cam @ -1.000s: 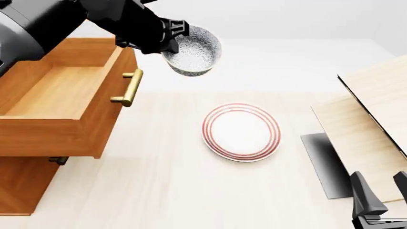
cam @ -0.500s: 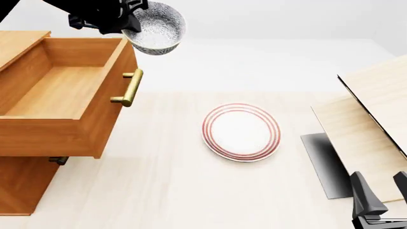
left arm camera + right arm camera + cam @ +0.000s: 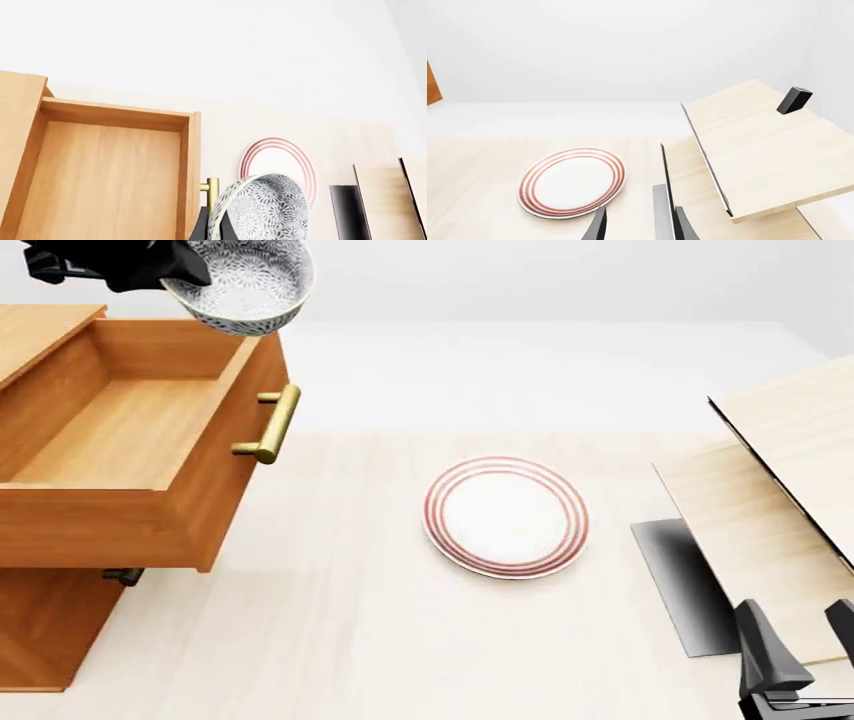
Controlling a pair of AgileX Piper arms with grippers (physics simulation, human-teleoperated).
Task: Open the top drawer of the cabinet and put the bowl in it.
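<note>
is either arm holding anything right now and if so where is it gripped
The left gripper holds the bowl by its rim, above the open top drawer. The right gripper holds nothing.

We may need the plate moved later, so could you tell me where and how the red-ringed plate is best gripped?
Grip the plate by its rim, at the edge nearest the right gripper, with one jaw over the lip and one under. It lies flat on the table, so a pinch from straight above has nothing to close on. That side looks unobstructed.
</note>
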